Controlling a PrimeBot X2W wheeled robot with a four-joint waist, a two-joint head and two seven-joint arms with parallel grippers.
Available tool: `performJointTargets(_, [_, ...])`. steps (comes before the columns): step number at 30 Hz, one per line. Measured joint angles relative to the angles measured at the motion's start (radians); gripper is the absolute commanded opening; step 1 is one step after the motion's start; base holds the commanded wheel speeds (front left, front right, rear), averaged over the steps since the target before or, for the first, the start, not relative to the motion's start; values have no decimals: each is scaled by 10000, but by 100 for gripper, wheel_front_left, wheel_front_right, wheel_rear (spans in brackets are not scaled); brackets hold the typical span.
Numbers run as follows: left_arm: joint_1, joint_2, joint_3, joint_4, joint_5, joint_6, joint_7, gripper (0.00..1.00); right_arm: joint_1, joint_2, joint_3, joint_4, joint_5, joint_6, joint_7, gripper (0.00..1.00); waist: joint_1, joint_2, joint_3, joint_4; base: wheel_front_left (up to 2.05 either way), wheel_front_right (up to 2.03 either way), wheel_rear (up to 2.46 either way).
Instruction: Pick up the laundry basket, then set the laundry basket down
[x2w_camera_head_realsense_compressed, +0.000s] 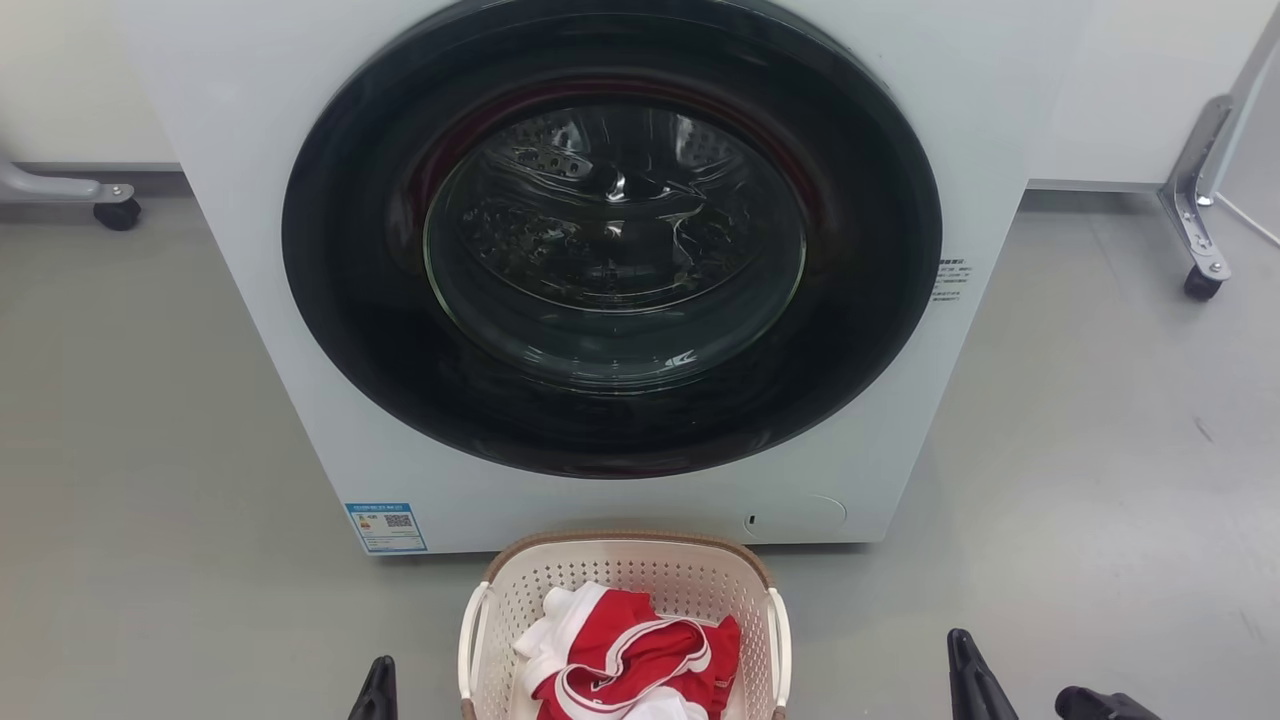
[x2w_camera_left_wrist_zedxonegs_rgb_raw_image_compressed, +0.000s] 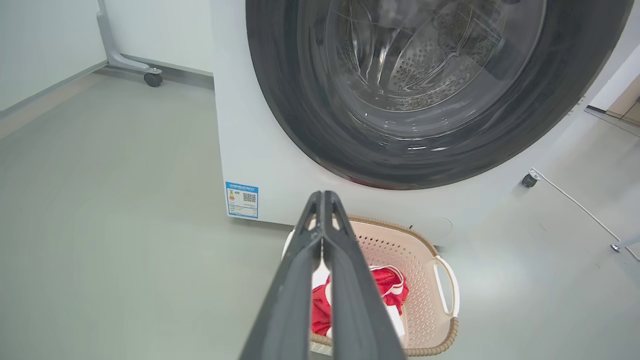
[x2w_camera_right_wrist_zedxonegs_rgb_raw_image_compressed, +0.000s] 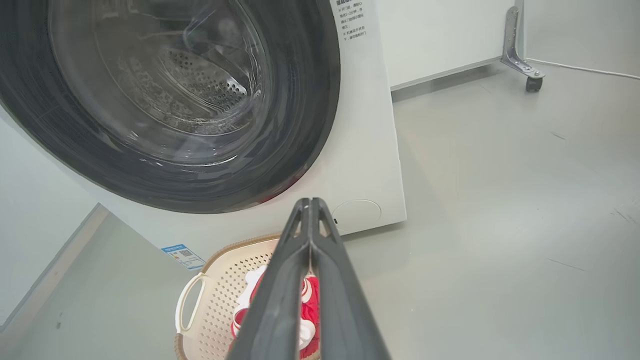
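While one laundry basket (x2w_camera_head_realsense_compressed: 620, 575), holding one red-and-white garment (x2w_camera_head_realsense_compressed: 640, 650), stands on the floor (x2w_camera_head_realsense_compressed: 150, 450) just before the washing machine (x2w_camera_head_realsense_compressed: 600, 510), likely handy to its door (x2w_camera_head_realsense_compressed: 615, 240), my left gripper (x2w_camera_head_realsense_compressed: 380, 680) and right gripper (x2w_camera_head_realsense_compressed: 965, 660) flank its two handles (x2w_camera_head_realsense_compressed: 470, 640) in the head view. Left wrist view: two fingers (x2w_camera_left_wrist_zedxonegs_rgb_raw_image_compressed: 295, 280) pressed together, empty. Right wrist view: likewise closed, holding nothing.

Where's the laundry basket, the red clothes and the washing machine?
laundry basket (x2w_camera_head_realsense_compressed: 620, 570), head view, on its holed back wall.
red clothes (x2w_camera_head_realsense_compressed: 640, 650), head view, on the middle of the red cloth.
washing machine (x2w_camera_head_realsense_compressed: 560, 510), head view, on the white front under the door.
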Motion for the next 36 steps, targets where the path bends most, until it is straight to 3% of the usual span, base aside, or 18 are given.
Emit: performJointTargets(36, [-662, -316, 1373, 215, -4951, -924, 1425, 0, -575, 77, -1793, 201, 4959, 938, 1463, 0, 0, 0, 114, -216, 0, 0, 0])
